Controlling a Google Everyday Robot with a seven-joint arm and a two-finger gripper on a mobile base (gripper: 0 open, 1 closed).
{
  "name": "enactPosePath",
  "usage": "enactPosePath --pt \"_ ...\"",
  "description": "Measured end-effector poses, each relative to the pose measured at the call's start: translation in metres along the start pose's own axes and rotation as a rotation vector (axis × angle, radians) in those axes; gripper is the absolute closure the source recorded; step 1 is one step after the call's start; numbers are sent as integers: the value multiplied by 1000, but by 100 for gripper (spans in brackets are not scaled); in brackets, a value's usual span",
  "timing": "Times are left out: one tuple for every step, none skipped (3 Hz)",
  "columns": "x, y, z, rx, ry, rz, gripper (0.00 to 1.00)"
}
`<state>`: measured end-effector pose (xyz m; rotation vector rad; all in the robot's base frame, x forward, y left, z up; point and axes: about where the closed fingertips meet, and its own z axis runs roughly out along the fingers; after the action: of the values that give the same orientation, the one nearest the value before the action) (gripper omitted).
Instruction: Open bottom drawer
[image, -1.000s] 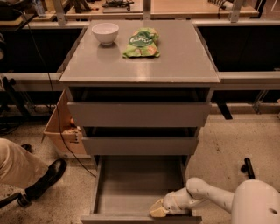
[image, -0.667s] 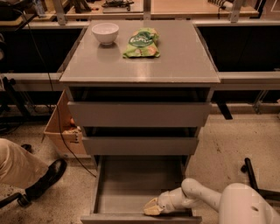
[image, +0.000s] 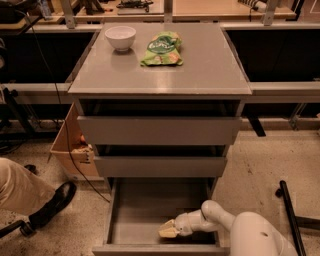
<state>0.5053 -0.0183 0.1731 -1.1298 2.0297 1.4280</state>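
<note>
The bottom drawer (image: 150, 212) of the grey cabinet stands pulled far out, its shallow grey tray showing and holding nothing but the gripper. Its front panel (image: 160, 249) lies at the lower edge of the view. My gripper (image: 167, 229) reaches in from the lower right on a white arm (image: 220, 220), with its pale fingertips inside the tray just behind the front panel. The mid drawer (image: 160, 166) and the top drawer (image: 160, 131) above are pushed in.
A white bowl (image: 120, 37) and a green snack bag (image: 162, 49) lie on the cabinet top (image: 200, 70). A cardboard box (image: 70, 150) stands left of the cabinet. A person's leg and black shoe (image: 50, 205) are at lower left. A black bar (image: 292, 220) lies on the floor at right.
The gripper has slid left inside the open bottom drawer, along the front panel. The drawer stays pulled out about as far as before.
</note>
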Motion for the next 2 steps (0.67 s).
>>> enactPosePath --pt "0 -7 13 -22 5 -4 100" --pt "11 -4 29 -56 49 -15 100"
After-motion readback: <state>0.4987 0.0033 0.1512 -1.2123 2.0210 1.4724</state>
